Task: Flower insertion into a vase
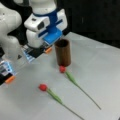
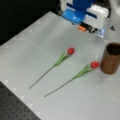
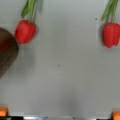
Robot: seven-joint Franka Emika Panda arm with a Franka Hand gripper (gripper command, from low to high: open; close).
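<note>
I see the gripper (image 1: pixel 47 48) raised above the table (image 1: pixel 100 62), behind the vase (image 1: pixel 63 52), holding nothing; orange fingertips (image 3: pixel 3 111) sit at the wrist view's bottom corners, wide apart, so I log it as spread open. The vase is a plain dark brown upright cylinder, smooth-sided, its mouth unfilled. Both flowers lie flat on the table: one tulip (image 1: pixel 62 69) has its red head just beside the vase base, the other tulip (image 1: pixel 43 87) lies well apart. Only the front views show full stems; the wrist view shows just heads and the vase's edge (image 3: pixel 6 53).
</note>
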